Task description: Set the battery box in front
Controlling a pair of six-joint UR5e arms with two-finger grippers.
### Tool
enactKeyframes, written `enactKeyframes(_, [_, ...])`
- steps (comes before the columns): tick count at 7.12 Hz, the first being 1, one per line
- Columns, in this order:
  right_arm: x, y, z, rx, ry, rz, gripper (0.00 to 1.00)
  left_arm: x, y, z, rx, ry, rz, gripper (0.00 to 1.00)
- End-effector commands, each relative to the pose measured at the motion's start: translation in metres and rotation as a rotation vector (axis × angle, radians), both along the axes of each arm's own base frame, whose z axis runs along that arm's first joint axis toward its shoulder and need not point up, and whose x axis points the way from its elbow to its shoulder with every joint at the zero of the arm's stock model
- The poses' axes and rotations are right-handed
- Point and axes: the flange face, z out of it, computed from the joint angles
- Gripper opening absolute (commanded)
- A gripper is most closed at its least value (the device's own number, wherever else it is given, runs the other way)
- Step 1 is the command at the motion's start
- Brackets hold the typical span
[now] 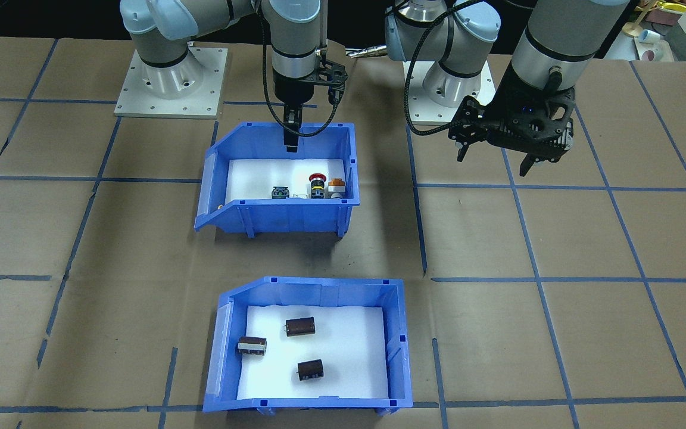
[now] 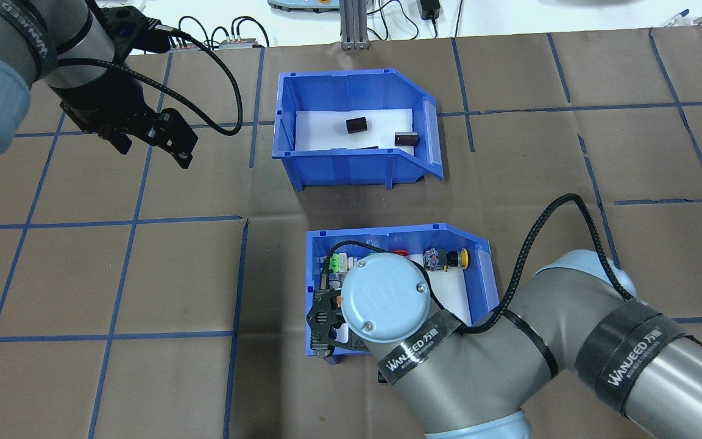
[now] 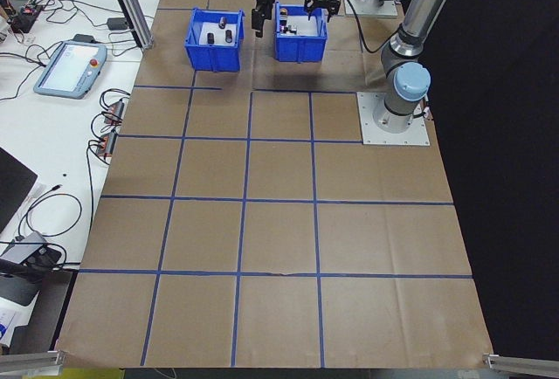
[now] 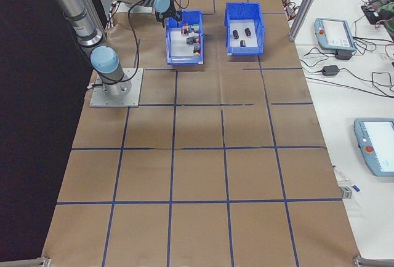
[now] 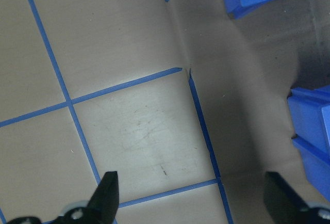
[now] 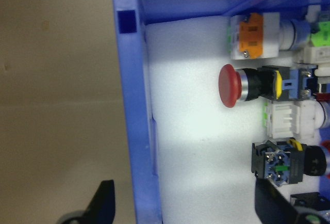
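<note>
From my remote station, reading the overhead view left to right and taking the battery box [image 2: 351,131] as the landmark:

Left of the battery box, well apart from it, I see the left gripper [image 2: 155,143] hanging above bare bench [image 2: 144,274], jaws apart and holding nothing. The left wrist view confirms this: two dark fingertips [image 5: 105,193] stand wide apart over brown paper crossed by blue tape lines [image 5: 198,115].

The battery box itself is a blue slant-fronted bin with a white foam floor, resting on the bench on the side away from the robot's bases. In the front-facing view I count three dark brown cylinders [image 1: 300,326] with silvery ends lying loose on its foam, apart from one another. Its slanted opening faces the robot's right.

On the robot's side of the battery box, apart from it across a strip of bare bench, stands the switch box [image 2: 479,268], a like blue bin holding push-button switches, among them a red mushroom-head button [image 6: 232,85] and an orange-tagged block [image 6: 252,35].

The right gripper [image 1: 290,140] reaches down at the rear wall of the switch box. In the right wrist view its jaws stand apart, one fingertip outside the blue wall and the other over the foam inside, so that they straddle the wall; I cannot tell whether they touch it.
</note>
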Motion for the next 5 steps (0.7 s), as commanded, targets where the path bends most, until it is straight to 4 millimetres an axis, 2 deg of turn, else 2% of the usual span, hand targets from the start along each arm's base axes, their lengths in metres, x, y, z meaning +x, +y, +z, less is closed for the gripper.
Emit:
enactKeyframes(1, [-0.006, -0.027, 0.037, 0.039, 0.018, -0.048, 1.00, 0.000, 0.000, -0.001, 0.000, 0.003, 0.000, 0.99])
enactKeyframes(3, [-0.027, -0.071, 0.082, 0.034, 0.014, -0.136, 1.00, 0.000, 0.000, -0.001, 0.000, 0.004, 0.001, 0.99])
enactKeyframes(4, [-0.047, -0.090, 0.096, 0.028, 0.006, -0.194, 1.00, 0.000, 0.000, -0.001, 0.000, 0.003, 0.001, 0.99])
enactKeyframes(5, [-0.081, -0.117, 0.111, 0.032, 0.007, -0.286, 1.00, 0.000, 0.000, -0.001, 0.000, 0.004, 0.001, 0.99])
